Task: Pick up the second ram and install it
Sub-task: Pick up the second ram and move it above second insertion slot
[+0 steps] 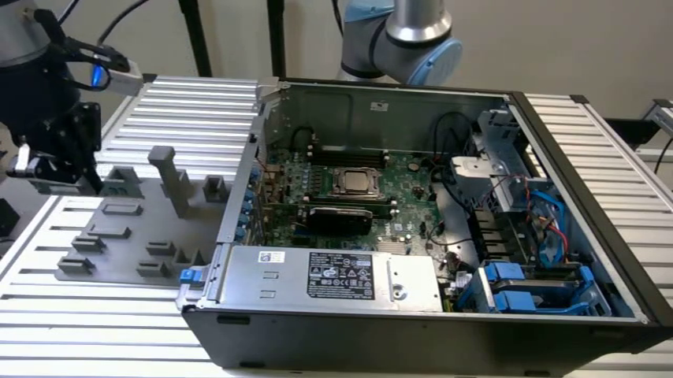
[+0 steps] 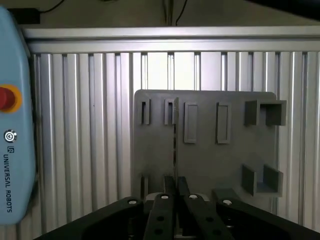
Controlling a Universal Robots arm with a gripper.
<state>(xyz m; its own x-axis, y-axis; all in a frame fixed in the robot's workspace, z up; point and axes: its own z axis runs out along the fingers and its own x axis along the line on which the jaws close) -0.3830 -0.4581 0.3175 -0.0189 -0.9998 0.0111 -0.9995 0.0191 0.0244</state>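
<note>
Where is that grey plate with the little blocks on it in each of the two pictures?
Exterior view: the grey plate lies at the exterior view's left, beside the open computer case.
Wrist view: the grey plate sits in the middle of the picture, its blocks facing the camera.
Shared landmark: the ribbed metal table that the plate rests on.

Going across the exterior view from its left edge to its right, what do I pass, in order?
Gripper → grey holder plate with its blocks → CPU socket → blue drive caddies.
</note>
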